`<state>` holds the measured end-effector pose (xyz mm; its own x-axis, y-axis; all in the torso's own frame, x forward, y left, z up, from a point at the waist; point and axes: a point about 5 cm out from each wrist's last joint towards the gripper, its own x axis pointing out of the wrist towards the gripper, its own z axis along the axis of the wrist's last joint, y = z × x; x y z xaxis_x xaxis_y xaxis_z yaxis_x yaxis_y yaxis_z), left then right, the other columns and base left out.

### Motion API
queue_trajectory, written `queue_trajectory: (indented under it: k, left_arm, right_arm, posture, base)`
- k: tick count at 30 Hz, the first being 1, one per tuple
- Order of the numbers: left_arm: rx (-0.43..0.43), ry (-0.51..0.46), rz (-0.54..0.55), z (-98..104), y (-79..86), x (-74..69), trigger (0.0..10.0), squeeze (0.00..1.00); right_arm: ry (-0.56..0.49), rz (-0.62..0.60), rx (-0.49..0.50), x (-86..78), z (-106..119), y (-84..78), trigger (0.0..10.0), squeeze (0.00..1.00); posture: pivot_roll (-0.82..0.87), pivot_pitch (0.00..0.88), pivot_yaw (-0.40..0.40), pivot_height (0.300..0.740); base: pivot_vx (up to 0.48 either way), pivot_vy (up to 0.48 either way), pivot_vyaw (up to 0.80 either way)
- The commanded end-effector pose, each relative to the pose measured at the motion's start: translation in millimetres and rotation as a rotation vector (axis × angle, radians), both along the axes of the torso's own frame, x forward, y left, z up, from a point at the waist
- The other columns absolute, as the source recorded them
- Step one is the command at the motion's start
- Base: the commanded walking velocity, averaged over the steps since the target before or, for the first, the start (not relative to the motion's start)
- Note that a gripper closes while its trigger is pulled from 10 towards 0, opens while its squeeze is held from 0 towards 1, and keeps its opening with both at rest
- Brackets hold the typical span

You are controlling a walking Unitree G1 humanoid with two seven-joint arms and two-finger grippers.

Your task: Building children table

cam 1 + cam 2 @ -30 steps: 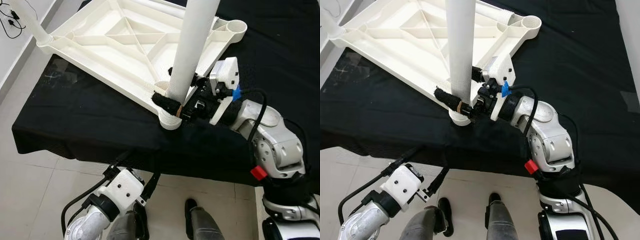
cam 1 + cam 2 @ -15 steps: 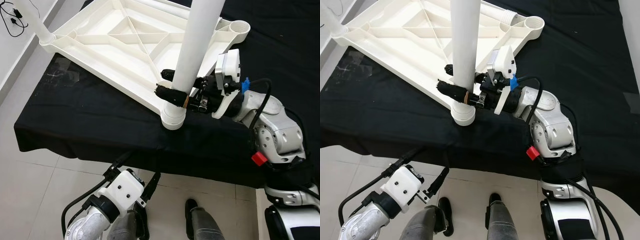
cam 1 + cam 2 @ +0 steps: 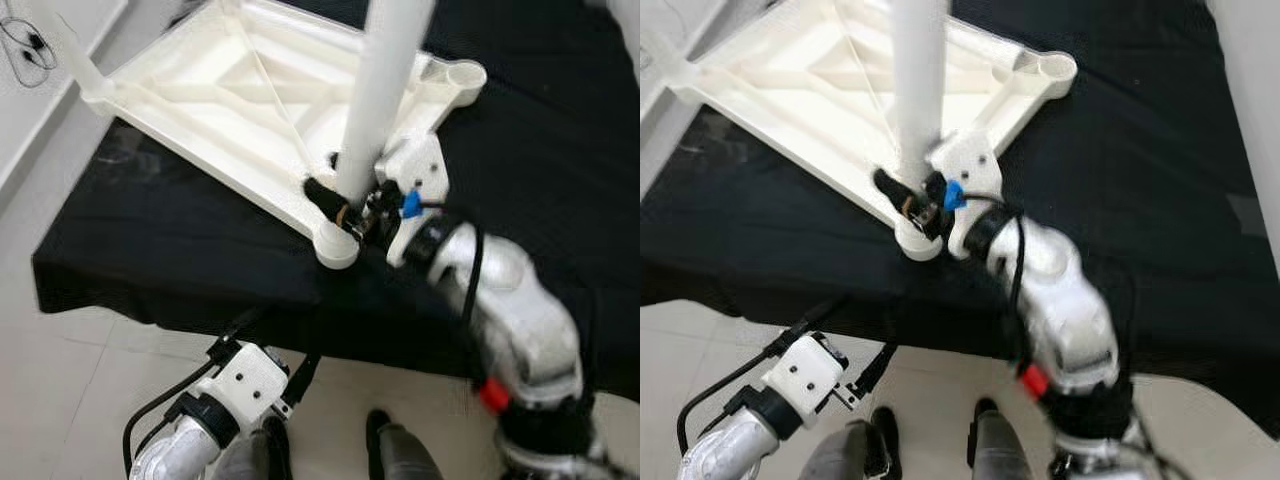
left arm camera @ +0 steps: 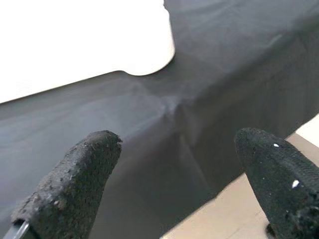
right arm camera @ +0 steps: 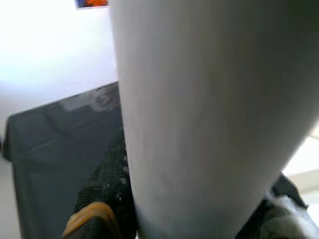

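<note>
One white table top (image 3: 250, 110) lies upside down on the black-covered worktop (image 3: 160, 240). Three white legs are visible: one leg (image 3: 385, 90) stands in the near corner socket (image 3: 338, 245), gripped by the right gripper (image 3: 345, 205); another (image 3: 65, 50) stands at the far-left corner; a third lies along the far edge. The left gripper (image 4: 184, 184) hangs below the worktop edge, its fingers (image 4: 75, 184) open.

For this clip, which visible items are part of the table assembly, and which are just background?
Part of the job:
- white tabletop, lying upside down
- white leg, standing in the near corner socket
- right end effector, gripping the leg near its base

Just there:
- black cloth under the tabletop
- left end effector, open, idle below the cloth's edge
- cable against the wall
</note>
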<state>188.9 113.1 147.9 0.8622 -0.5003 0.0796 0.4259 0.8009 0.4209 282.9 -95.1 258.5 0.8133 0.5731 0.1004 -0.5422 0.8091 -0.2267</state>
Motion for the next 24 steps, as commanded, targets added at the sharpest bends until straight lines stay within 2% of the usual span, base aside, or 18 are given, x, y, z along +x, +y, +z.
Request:
queue_trajectory:
  k: [1, 9, 14, 17, 18, 21, 23, 24]
  left_arm:
    - [0.007, 0.022, -0.002, -3.7, 1.0, -3.8, 10.0, 0.0]
    - [0.007, 0.028, -0.013, -4.4, 0.6, -3.4, 10.0, 0.0]
    - [0.007, 0.024, -0.007, -3.9, 0.5, -3.0, 10.0, 0.0]
    - [0.006, 0.025, -0.008, -4.0, 0.2, -2.0, 10.0, 0.0]
    - [0.006, 0.025, -0.008, -4.0, 0.2, -2.0, 10.0, 0.0]
    - [0.005, 0.025, -0.009, -4.0, -0.1, -1.4, 10.0, 0.0]
    - [0.004, 0.023, -0.008, -3.8, -0.8, -0.2, 10.0, 0.0]
    - [0.004, 0.023, -0.008, -3.8, -0.8, -0.2, 10.0, 0.0]
  right_arm:
    - [0.308, -0.172, -0.117, 7.2, -61.4, -17.4, 0.0, 0.0]
    - [0.292, -0.23, -0.093, 13.1, -53.6, -20.7, 0.0, 0.0]
    - [0.253, -0.223, -0.085, 13.3, -43.9, -13.6, 0.0, 0.0]
    - [0.129, -0.072, -0.129, 12.6, -27.4, 4.2, 0.0, 0.0]
    - [0.129, -0.072, -0.129, 12.6, -27.4, 4.2, 0.0, 0.0]
    - [0.067, 0.028, -0.136, 11.9, -17.5, 12.9, 0.0, 0.0]
    - [0.022, 0.122, -0.182, 12.2, -10.6, 18.7, 0.0, 0.0]
    - [0.022, 0.122, -0.182, 12.2, -10.6, 18.7, 0.0, 0.0]
  posture:
    - [0.01, 0.372, 0.055, 0.74]
    - [0.01, 0.37, 0.055, 0.74]
    - [0.01, 0.372, 0.056, 0.74]
    - [0.0, 0.371, 0.057, 0.74]
    - [0.0, 0.371, 0.057, 0.74]
    - [0.0, 0.37, 0.055, 0.74]
    - [0.0, 0.369, 0.048, 0.74]
    - [0.0, 0.369, 0.048, 0.74]
  base:
    - [0.0, 0.0, 0.0]
    - [0.0, 0.0, 0.0]
    - [0.0, 0.0, 0.0]
    - [0.0, 0.0, 0.0]
    - [0.0, 0.0, 0.0]
    - [0.0, 0.0, 0.0]
    - [0.0, 0.0, 0.0]
    - [0.0, 0.0, 0.0]
